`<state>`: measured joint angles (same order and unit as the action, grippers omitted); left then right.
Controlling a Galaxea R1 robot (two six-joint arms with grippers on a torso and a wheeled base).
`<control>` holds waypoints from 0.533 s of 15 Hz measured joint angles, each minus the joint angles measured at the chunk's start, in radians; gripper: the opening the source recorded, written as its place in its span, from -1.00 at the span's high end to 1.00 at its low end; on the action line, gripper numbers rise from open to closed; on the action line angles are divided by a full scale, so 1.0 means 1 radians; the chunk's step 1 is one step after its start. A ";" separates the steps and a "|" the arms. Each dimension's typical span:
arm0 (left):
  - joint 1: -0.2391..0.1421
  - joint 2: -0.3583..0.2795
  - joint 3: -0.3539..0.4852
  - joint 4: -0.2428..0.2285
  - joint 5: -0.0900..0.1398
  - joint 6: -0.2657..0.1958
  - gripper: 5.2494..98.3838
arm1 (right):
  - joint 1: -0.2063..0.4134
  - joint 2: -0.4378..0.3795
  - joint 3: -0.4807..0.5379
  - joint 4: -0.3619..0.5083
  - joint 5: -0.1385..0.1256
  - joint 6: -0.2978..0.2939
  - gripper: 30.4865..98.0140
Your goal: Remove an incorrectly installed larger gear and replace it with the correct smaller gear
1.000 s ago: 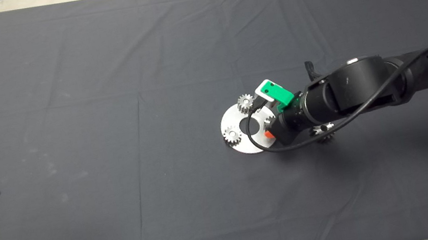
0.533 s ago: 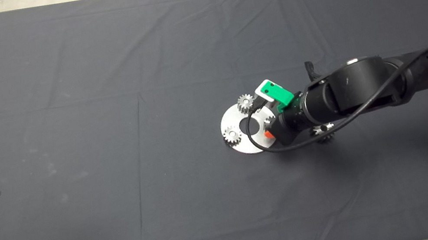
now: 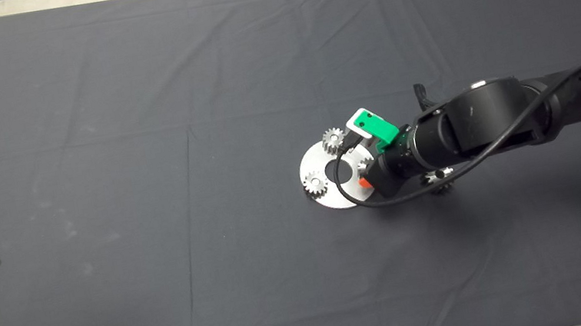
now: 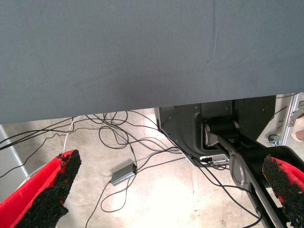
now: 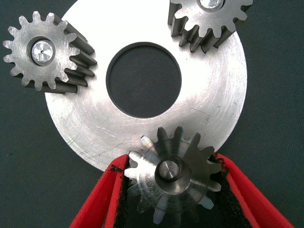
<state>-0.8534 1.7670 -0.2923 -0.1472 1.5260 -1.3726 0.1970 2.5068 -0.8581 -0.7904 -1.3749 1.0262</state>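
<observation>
Right gripper clenched on the smaller gear, pads touching its teeth on both sides, seemingly to set it onto its pin. Shiny silver, flared teeth, held over the right edge of the round plate, near two small silver gears. Larger gear dark, half hidden under the arm, right of the plate. Left gripper spread wide, parked at near left.
</observation>
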 measured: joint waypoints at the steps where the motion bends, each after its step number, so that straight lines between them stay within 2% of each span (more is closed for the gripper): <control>1: 0.000 0.000 0.000 0.000 0.000 0.000 -1.00 | 0.000 0.000 0.001 0.000 -0.001 0.001 0.67; 4: 0.000 0.000 0.000 0.000 0.000 0.000 -1.00 | 0.001 -0.003 0.006 -0.001 -0.003 0.034 0.67; 8: 0.000 0.000 0.000 0.000 0.000 0.000 -1.00 | 0.035 -0.005 0.025 -0.003 -0.012 0.038 0.67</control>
<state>-0.8534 1.7674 -0.2923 -0.1472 1.5260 -1.3726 0.2321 2.5015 -0.8328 -0.7932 -1.3868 1.0646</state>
